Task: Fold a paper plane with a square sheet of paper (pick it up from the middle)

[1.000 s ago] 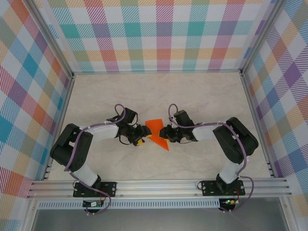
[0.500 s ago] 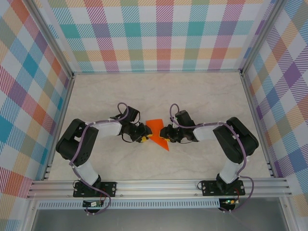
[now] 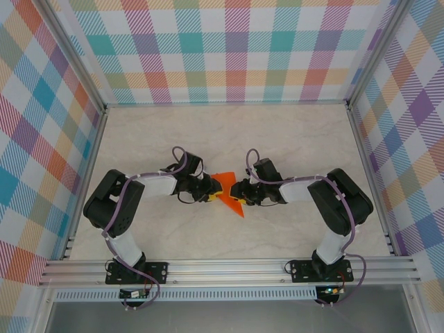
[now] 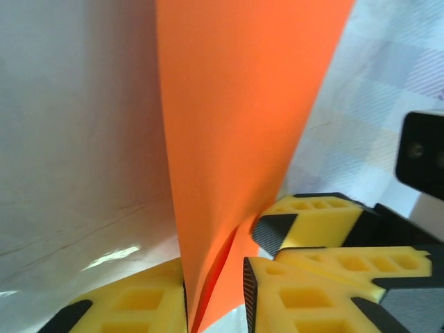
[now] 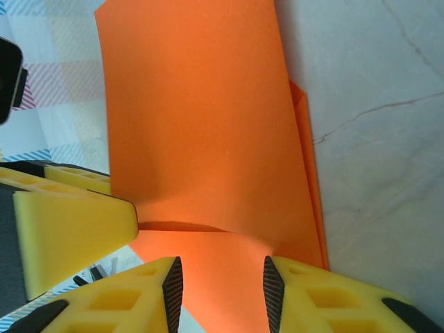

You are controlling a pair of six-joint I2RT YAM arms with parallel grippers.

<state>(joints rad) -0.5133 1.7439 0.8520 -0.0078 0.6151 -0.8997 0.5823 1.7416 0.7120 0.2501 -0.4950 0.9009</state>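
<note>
Evidently mid-fold: the part-creased orange paper sheet lies mostly flat on the table between both hands. The left hand straddles its edge, grip unclear; the right hand gapes, released. Next, pinch firmly and sharpen the crease.

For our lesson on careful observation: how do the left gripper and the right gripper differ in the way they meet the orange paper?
The left gripper has the paper running edge-on between its close-set fingers. The right gripper has its fingers apart, with the paper's broad face spanning the gap. Seen from above, the left gripper sits left of the paper and the right gripper sits right of it. Both have yellow fingers and meet at the same sheet.
</note>
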